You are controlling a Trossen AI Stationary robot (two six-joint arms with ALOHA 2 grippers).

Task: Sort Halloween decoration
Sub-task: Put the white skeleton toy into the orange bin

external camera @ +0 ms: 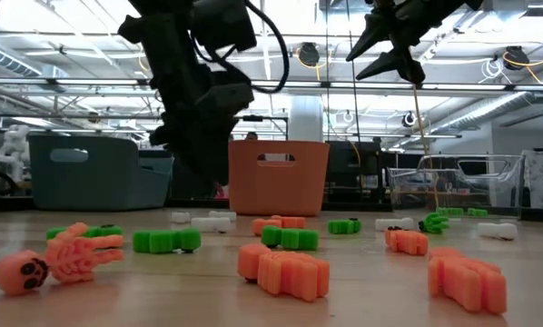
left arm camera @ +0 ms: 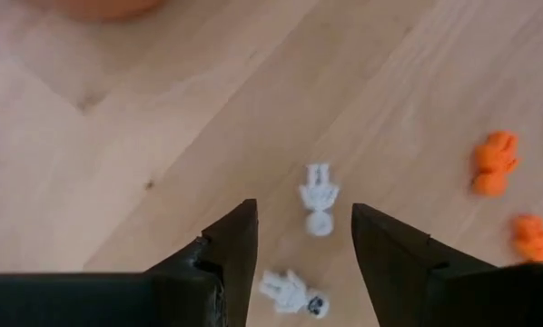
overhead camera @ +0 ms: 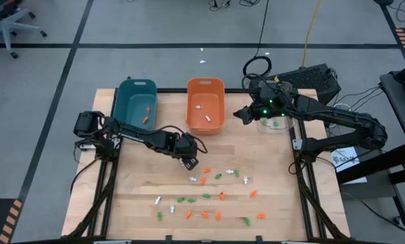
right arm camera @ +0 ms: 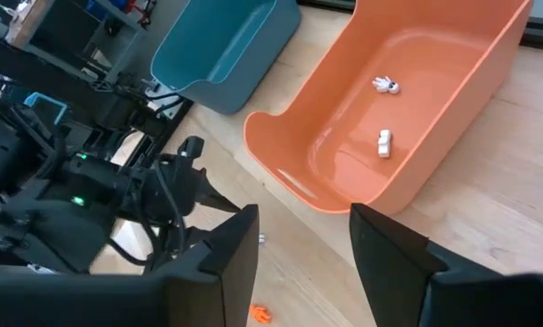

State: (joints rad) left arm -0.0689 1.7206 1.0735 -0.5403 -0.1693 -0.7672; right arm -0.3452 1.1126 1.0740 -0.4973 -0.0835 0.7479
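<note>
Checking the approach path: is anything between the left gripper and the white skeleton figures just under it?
Nothing visible. The left gripper is open above bare wood, with one white skeleton just ahead of its fingertips and another between its fingers. The orange trinkets lie off to one side.

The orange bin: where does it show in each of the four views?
High view: the orange bin is at the table's far edge, centre.
Low view: centre background.
Left wrist view: only an orange blur at one edge, cannot tell.
Right wrist view: fills much of the picture, two white trinkets inside.
Shared landmark: the teal bin beside it.
</note>
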